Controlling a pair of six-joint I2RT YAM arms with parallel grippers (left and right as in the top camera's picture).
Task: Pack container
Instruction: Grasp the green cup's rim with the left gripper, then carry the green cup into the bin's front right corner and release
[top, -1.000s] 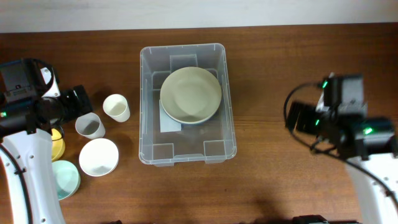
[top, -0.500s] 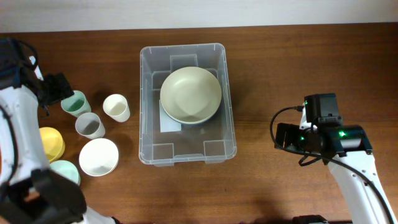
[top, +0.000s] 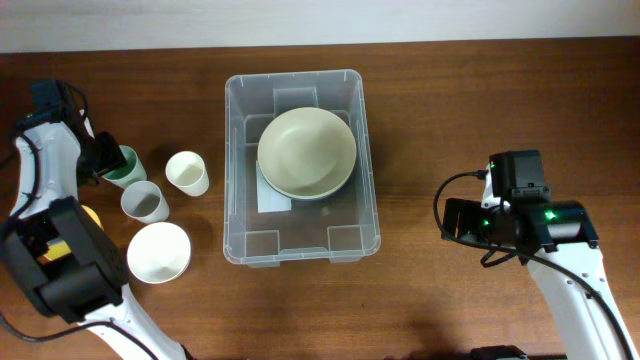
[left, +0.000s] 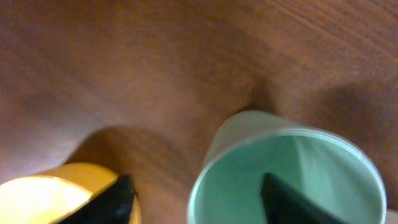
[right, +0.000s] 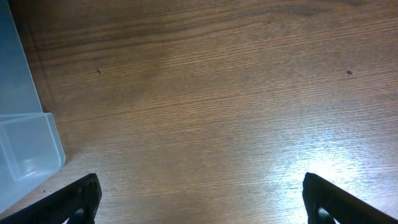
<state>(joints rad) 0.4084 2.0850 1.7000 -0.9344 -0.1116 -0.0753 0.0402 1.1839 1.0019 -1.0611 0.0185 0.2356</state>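
Note:
The container (top: 232, 170), a large clear plastic bin, stands at the table's middle with a pale green bowl (top: 306, 152) lying in it. A mint green cup (top: 124, 168) stands upright to its left. My left gripper (top: 106, 160) is down at this cup (left: 283, 168). Its jaws (left: 196, 202) straddle the cup's left wall, one finger inside and one outside, and both stand clear of the wall. My right gripper (top: 452, 220) hovers open over bare wood right of the container, its fingers (right: 84, 196) wide apart and nothing between them.
A white cup (top: 187, 172), a grey cup (top: 145, 203) and a white bowl (top: 158, 251) stand between the green cup and the container. A yellow bowl (left: 43, 199) lies nearer me than my left gripper. The container's corner (right: 25, 143) shows in the right wrist view.
My left gripper has dropped onto the green cup's rim and its jaws have narrowed. The right arm came lower a second ago and has stayed still since.

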